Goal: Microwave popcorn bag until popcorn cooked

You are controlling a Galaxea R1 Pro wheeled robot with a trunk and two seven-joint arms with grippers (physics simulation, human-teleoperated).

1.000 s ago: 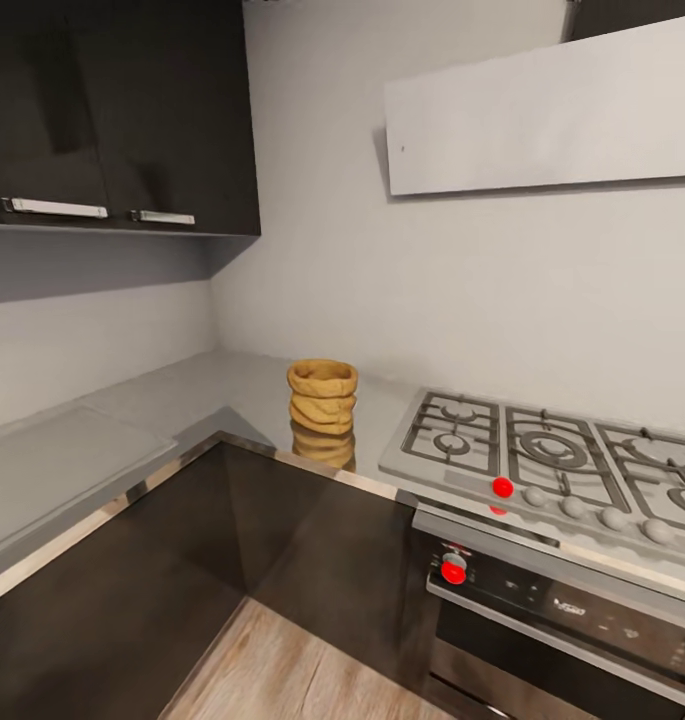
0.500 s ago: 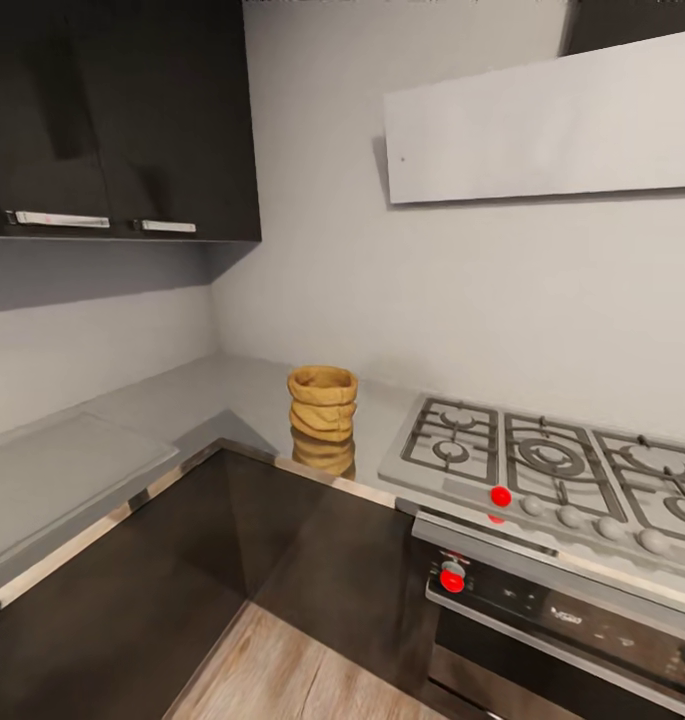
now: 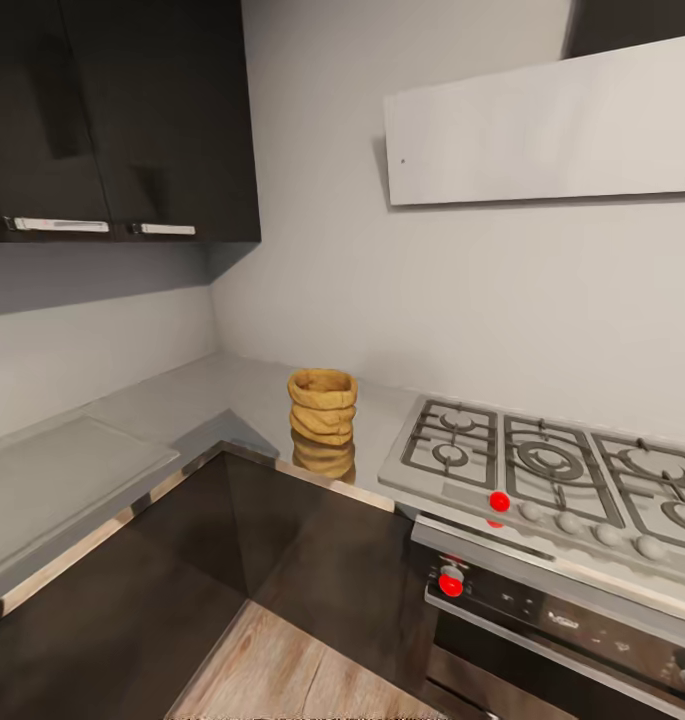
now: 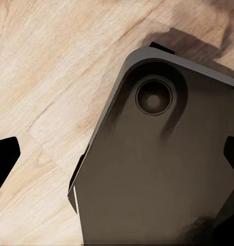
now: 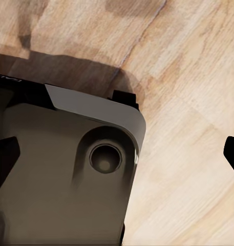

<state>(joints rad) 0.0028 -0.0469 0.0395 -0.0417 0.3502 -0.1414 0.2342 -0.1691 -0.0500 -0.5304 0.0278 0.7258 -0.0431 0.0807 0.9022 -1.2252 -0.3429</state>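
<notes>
Left wrist view: robot base (image 4: 157, 169), dark grey-brown, matte, a flat panel with rounded corners and a thin lighter edge. One round recessed socket (image 4: 154, 97) near the corner, ringed, with a paler centre. Black fingertips (image 4: 4, 159) at the frame's edges, blunt and angular.

Right wrist view: same dark base (image 5: 55, 179), a pale grey bevelled rim (image 5: 96, 110) along its edge, another round recess (image 5: 103, 159). Black fingertips (image 5: 3, 164) at both edges.
</notes>
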